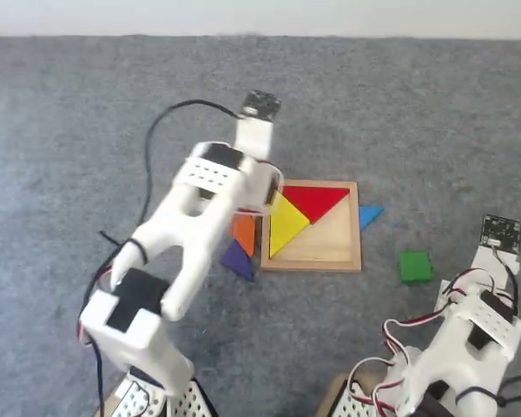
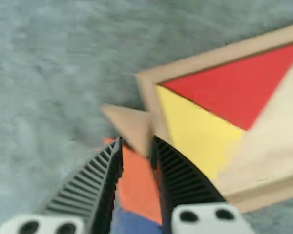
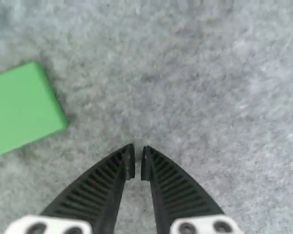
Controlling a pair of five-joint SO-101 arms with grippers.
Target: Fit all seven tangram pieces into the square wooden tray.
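The square wooden tray lies mid-table with a red triangle and a yellow triangle inside it. My left gripper hangs over the tray's left corner, opening by a small tan triangle. An orange piece lies on the carpet under its fingers. Outside the tray's left side sit the orange piece and a purple piece. A blue piece touches the right rim. A green square lies to the lower right. My right gripper is shut and empty beside the green square.
Grey carpet covers the table. The left arm stretches from the front left toward the tray, trailing a black cable. The right arm stands at the front right. Bare wood shows in the tray's lower right half.
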